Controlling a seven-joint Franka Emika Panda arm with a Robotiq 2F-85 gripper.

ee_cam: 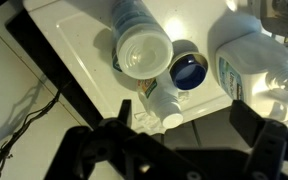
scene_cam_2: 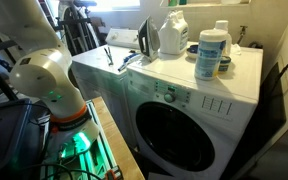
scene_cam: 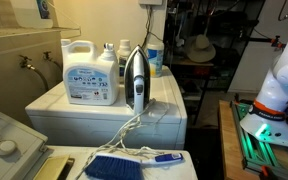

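Note:
In the wrist view my gripper (ee_cam: 194, 140) is open and empty, looking down from above on a cluster of bottles on a white washer top (ee_cam: 74, 40). Nearest, just beyond the fingers, is a small white bottle with a white cap (ee_cam: 164, 108). Behind it stand a low blue-topped tin (ee_cam: 189, 72), a clear-capped bottle (ee_cam: 144, 50) and a large white detergent jug (ee_cam: 254, 60). The jug (scene_cam: 91, 72) (scene_cam_2: 174, 32) shows in both exterior views. The gripper itself is at the very top edge of the first exterior view and out of frame in the second, where only the arm (scene_cam: 284, 70) (scene_cam_2: 44, 80) shows.
A clothes iron (scene_cam: 134, 78) (scene_cam_2: 149, 37) stands upright on the washer (scene_cam: 164, 105) (scene_cam_2: 184, 110), its cord (scene_cam: 134, 125) hanging off the edge. A blue brush (scene_cam: 114, 165) lies on a nearer surface. The arm's base glows green (scene_cam_2: 74, 145). Shelving (scene_cam: 199, 48) stands behind.

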